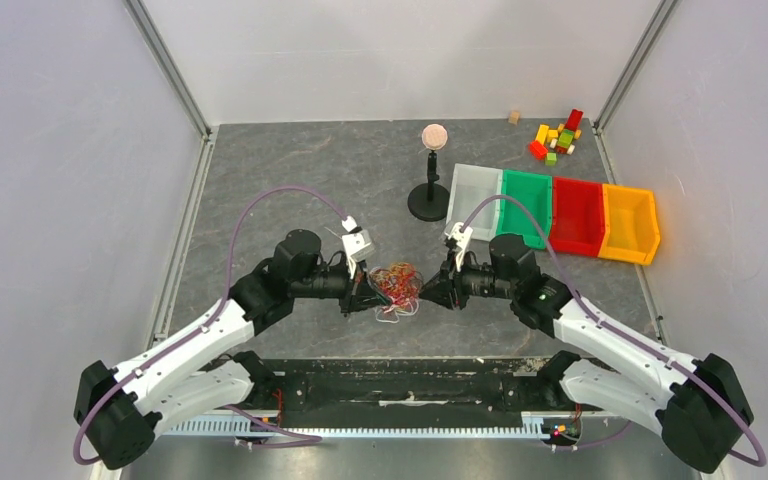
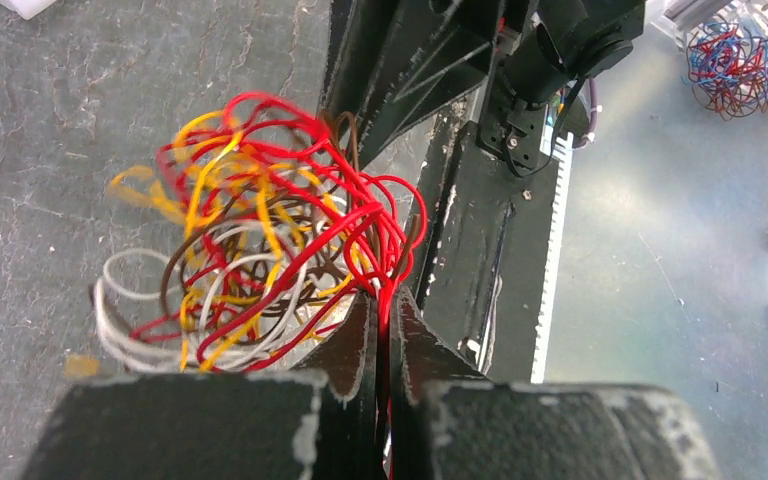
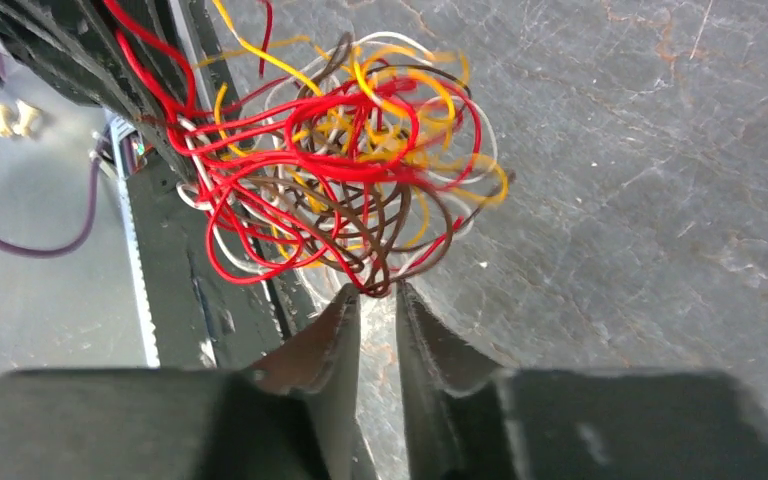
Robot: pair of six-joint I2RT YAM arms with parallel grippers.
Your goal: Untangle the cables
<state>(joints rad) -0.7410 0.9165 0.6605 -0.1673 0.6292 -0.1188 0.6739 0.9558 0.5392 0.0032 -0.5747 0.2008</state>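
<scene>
The cables [image 1: 397, 285] are a fist-sized tangle of red, yellow-orange, white and brown wires, held between the two grippers near the table's front. My left gripper [image 1: 365, 290] is at the tangle's left side. In the left wrist view its jaws [image 2: 385, 300] are shut on red strands of the cables [image 2: 260, 230]. My right gripper [image 1: 430, 290] is at the tangle's right side. In the right wrist view it [image 3: 378, 292] is narrowly open, and brown and red loops of the cables [image 3: 350, 170] hang at its tips without being pinched.
A black stand with a pink ball [image 1: 430, 170] is behind the tangle. A row of bins, clear [image 1: 472, 190], green [image 1: 526, 200], red [image 1: 576, 215] and yellow [image 1: 630, 222], sits at the right. Small coloured blocks [image 1: 557, 135] lie at the back right.
</scene>
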